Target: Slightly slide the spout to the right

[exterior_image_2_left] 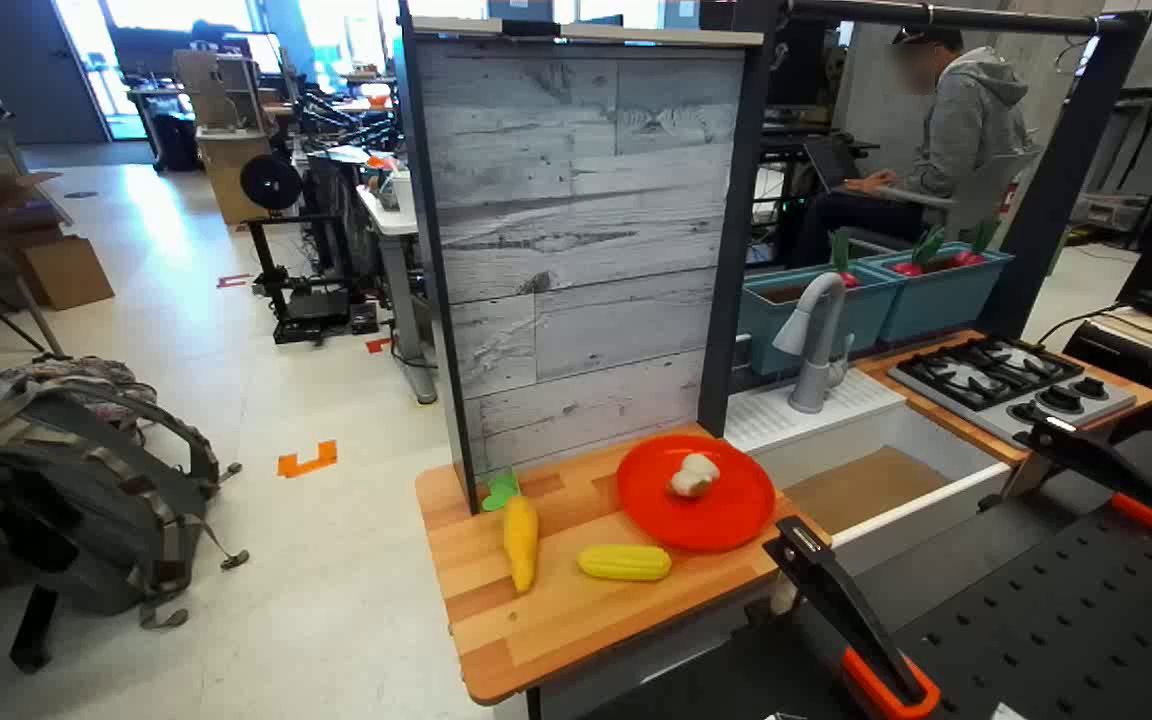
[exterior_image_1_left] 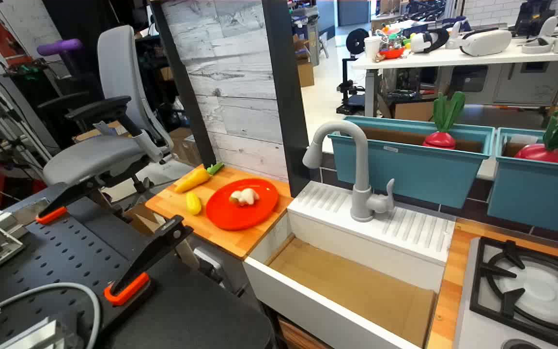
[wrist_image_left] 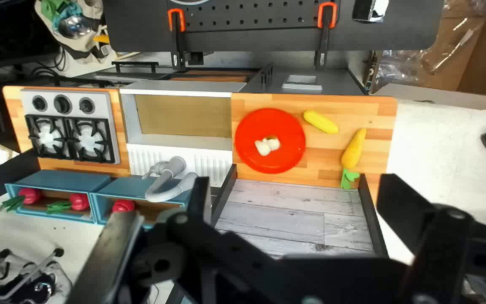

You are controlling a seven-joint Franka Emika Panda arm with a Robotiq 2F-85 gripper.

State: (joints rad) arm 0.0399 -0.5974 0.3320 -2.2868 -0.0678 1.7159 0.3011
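My black two-fingered pincer (wrist_image_left: 297, 190) hangs released, fingers (wrist_image_left: 399, 211) wide apart; beyond, clear of me, the matte grey inverted-U faucet spout (exterior_image_1_left: 362, 157) rises from the ribbed ledge (wrist_image_left: 212, 166) of a white rectangular sink (wrist_image_left: 184, 87), downturned end (exterior_image_1_left: 313, 154) toward the round red plate (wrist_image_left: 285, 126); past the sink, dark perforated table (wrist_image_left: 247, 40), black-and-orange clamps (wrist_image_left: 177, 42) along its edge.

In both exterior views: sink (exterior_image_1_left: 308, 305) between board (exterior_image_1_left: 240, 245), left, and stove (exterior_image_1_left: 535, 286), right. Spout (exterior_image_1_left: 362, 155) on ledge (exterior_image_1_left: 422, 240) at sink's back; lever (exterior_image_1_left: 390, 193) just right. Planters (exterior_image_1_left: 405, 169) behind ledge, radishes (exterior_image_1_left: 439, 140) in them. On board: plate (exterior_image_1_left: 223, 211), pieces (exterior_image_1_left: 248, 196) on it; corn (exterior_image_1_left: 193, 203) and carrot (exterior_image_1_left: 194, 181) left of plate. Panel (exterior_image_1_left: 240, 92) at board's back.
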